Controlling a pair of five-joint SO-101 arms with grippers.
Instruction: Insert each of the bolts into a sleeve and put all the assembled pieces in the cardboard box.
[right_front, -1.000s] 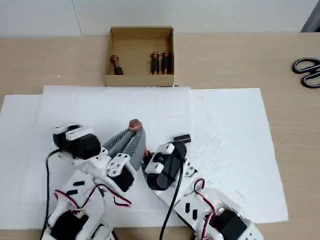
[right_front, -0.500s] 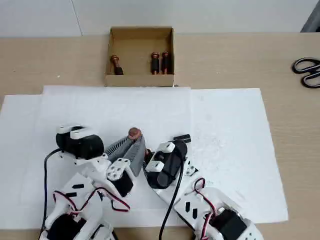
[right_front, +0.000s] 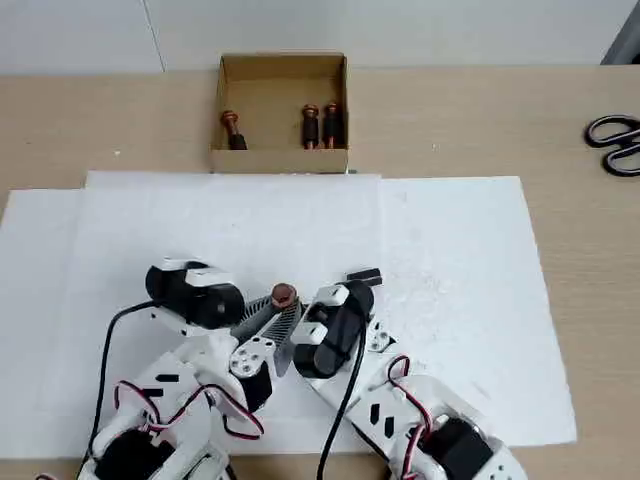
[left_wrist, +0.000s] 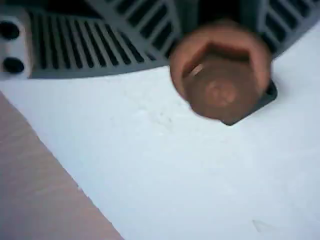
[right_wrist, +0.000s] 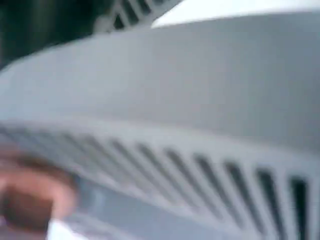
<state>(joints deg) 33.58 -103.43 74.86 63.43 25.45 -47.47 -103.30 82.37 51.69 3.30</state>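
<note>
While the right arm sits close beside, the left gripper is clamped on a copper-headed bolt over the middle of the paper.

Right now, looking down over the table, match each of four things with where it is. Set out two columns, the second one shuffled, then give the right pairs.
Things:
1. bolt
2. cardboard box
3. scissors
4. assembled pieces

Places:
A. on bare wood at the table's right side
B. lying inside the box
C. held in the left gripper over the white paper
D. on the wood just beyond the paper's far edge

Pairs: 1-C, 2-D, 3-A, 4-B
</note>
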